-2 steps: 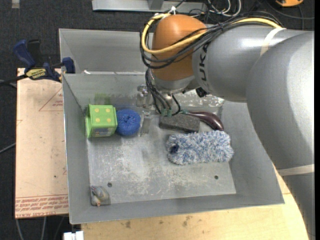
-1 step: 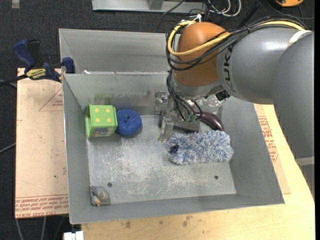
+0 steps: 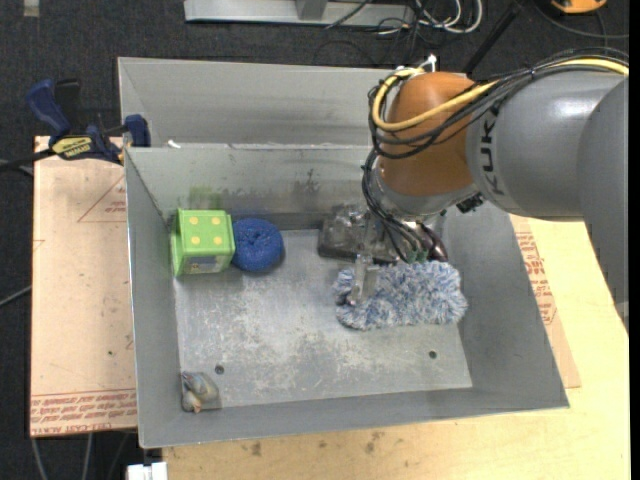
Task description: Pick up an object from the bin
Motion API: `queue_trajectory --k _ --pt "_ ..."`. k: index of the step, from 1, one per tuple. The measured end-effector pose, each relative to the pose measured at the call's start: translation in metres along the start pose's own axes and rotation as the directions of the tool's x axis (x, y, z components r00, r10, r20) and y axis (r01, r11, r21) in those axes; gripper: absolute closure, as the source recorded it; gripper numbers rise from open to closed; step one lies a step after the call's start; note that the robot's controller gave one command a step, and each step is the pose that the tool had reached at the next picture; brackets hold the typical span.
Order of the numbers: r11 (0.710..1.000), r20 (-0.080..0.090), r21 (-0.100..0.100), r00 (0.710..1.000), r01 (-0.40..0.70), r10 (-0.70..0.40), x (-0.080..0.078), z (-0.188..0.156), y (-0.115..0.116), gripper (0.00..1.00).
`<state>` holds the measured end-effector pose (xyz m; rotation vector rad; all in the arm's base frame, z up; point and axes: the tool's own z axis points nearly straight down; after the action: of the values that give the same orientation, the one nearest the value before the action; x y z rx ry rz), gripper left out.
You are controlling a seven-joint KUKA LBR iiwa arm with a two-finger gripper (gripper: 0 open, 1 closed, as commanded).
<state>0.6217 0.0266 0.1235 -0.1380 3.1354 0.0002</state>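
— What is seen nearest, at the lower left of the bin (image 3: 300, 368)?

— A small grey lump (image 3: 200, 393) is tucked in the corner, where the floor meets the sloped walls. Little things are likely rolled down to the edges like that.

— And at the middle right?

— A fluffy cloth (image 3: 415, 298), blue and white, is spread flat on the floor. The gripper (image 3: 358, 276) is placed right down on its left end.

— Why that end?

— It is guessed that the thin, soft edge is more easily pinched than the fat middle.

— Is the fluffy cloth held?

— That cannot be told. Whether the gripper is apart or together is hidden by the fluff and the dark parts above it, so no hold can be claimed.

— What is farther back, at the upper left of the floor?

— A green block (image 3: 203, 240) with yellow dots and a blue ball (image 3: 258, 245) are set side by side, touching, close to the back wall. They are kept well apart from the gripper, so they are likely not the ones wanted now.
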Motion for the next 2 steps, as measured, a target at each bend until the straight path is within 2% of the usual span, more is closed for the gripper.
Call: queue_trajectory --k 1,2 --pt "1.0 0.0 -0.001 1.0 0.019 -0.019 -0.006 0.015 -0.036 0.0" --pt "0.999 -0.002 -0.003 0.999 0.04 -0.04 0.0 0.042 -0.062 1.0"
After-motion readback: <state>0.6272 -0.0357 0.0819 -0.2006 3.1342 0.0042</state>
